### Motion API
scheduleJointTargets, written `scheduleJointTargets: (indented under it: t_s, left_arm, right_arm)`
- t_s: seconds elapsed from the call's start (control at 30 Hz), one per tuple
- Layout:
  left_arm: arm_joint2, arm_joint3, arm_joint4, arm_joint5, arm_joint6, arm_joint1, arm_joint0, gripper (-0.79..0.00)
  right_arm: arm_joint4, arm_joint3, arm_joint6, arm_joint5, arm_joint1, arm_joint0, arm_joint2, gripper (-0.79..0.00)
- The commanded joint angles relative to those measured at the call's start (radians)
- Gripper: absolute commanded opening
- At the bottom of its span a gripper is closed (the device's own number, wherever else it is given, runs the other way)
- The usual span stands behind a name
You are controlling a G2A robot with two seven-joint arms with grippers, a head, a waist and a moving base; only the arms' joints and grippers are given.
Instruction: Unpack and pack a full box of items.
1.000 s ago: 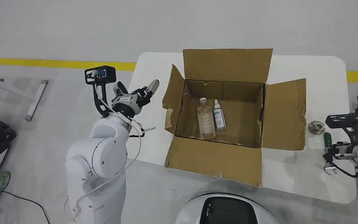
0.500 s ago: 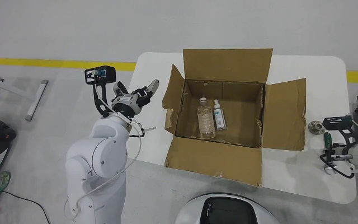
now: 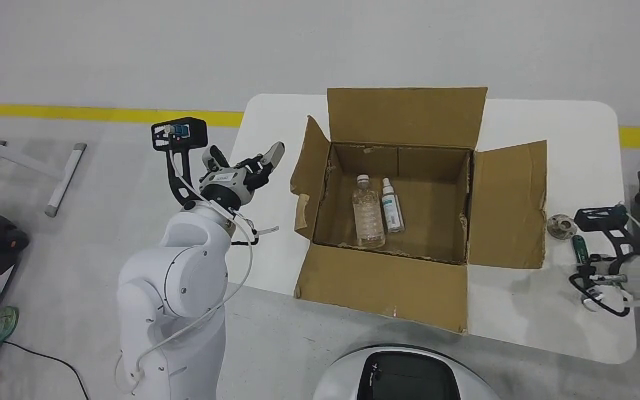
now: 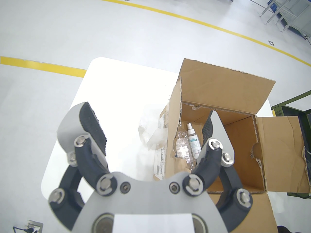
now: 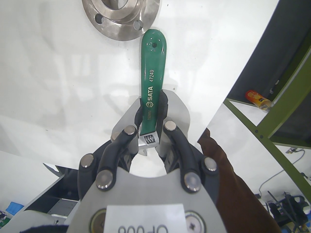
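Wrench (image 5: 152,81) is clamped near its head in my right gripper (image 5: 151,109), low at the table's (image 3: 280,130) right end. Its long axis points away from me, handle tip just beside a steel flange (image 5: 120,5). Box (image 3: 400,115) lies to its left, open, holding a clear bottle (image 3: 367,210) and spray bottle (image 3: 391,205). My left gripper (image 4: 148,111) hangs spread wide beyond the box's left side.

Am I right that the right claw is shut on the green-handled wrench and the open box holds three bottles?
No: the top view shows two in the box, a clear bottle and a spray bottle. The right claw is shut on the green-handled wrench.
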Motion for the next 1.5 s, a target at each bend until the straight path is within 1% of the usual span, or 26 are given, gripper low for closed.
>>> scheduleJointTargets:
  t_s: [0.0, 0.1, 0.2, 0.33, 0.43, 0.53, 0.6, 0.67, 0.73, 0.9, 1.07, 1.2, 1.33, 1.47]
  left_arm:
    - [0.000, 0.000, 0.000, 0.000, 0.000, 0.000, 0.000, 0.000]
    - [0.000, 0.000, 0.000, 0.000, 0.000, 0.000, 0.000, 0.000]
    - [0.000, 0.000, 0.000, 0.000, 0.000, 0.000, 0.000, 0.000]
    - [0.000, 0.000, 0.000, 0.000, 0.000, 0.000, 0.000, 0.000]
    - [0.000, 0.000, 0.000, 0.000, 0.000, 0.000, 0.000, 0.000]
    - [0.000, 0.000, 0.000, 0.000, 0.000, 0.000, 0.000, 0.000]
    - [0.000, 0.000, 0.000, 0.000, 0.000, 0.000, 0.000, 0.000]
    - [0.000, 0.000, 0.000, 0.000, 0.000, 0.000, 0.000, 0.000]
    - [0.000, 0.000, 0.000, 0.000, 0.000, 0.000, 0.000, 0.000]
    - [0.000, 0.000, 0.000, 0.000, 0.000, 0.000, 0.000, 0.000]
    - [0.000, 0.000, 0.000, 0.000, 0.000, 0.000, 0.000, 0.000]
    - [0.000, 0.000, 0.000, 0.000, 0.000, 0.000, 0.000, 0.000]
    - [0.000, 0.000, 0.000, 0.000, 0.000, 0.000, 0.000, 0.000]
    - [0.000, 0.000, 0.000, 0.000, 0.000, 0.000, 0.000, 0.000]
  right_arm:
    - [0.031, -0.030, 0.002, 0.010, 0.001, 0.000, 0.031, -0.785]
    - [0.103, -0.086, 0.008, 0.015, 0.003, -0.003, 0.097, -0.785]
    - [0.196, -0.153, 0.013, 0.028, 0.005, 0.000, 0.191, -0.785]
    - [0.361, -0.243, 0.000, 0.068, 0.006, 0.035, 0.326, -0.785]
    - [0.508, -0.293, -0.003, 0.097, 0.009, 0.077, 0.398, -0.785]
    - [0.670, -0.316, 0.013, 0.119, 0.015, 0.127, 0.424, -0.785]
    - [0.747, -0.324, 0.029, 0.130, 0.022, 0.161, 0.405, -0.785]
    - [0.766, -0.335, 0.032, 0.149, 0.031, 0.191, 0.363, -0.785]
    - [0.759, -0.351, 0.023, 0.168, 0.040, 0.221, 0.297, -0.785]
    - [0.715, -0.363, 0.007, 0.214, 0.059, 0.312, 0.073, -0.785]
    - [0.625, -0.323, -0.021, 0.272, 0.067, 0.419, -0.176, -0.785]
    - [0.532, -0.258, -0.048, 0.324, 0.063, 0.516, -0.365, -0.785]
    - [0.420, -0.165, -0.065, 0.377, 0.050, 0.610, -0.554, -0.785]
    - [0.356, -0.083, -0.081, 0.436, 0.029, 0.700, -0.701, -0.785]
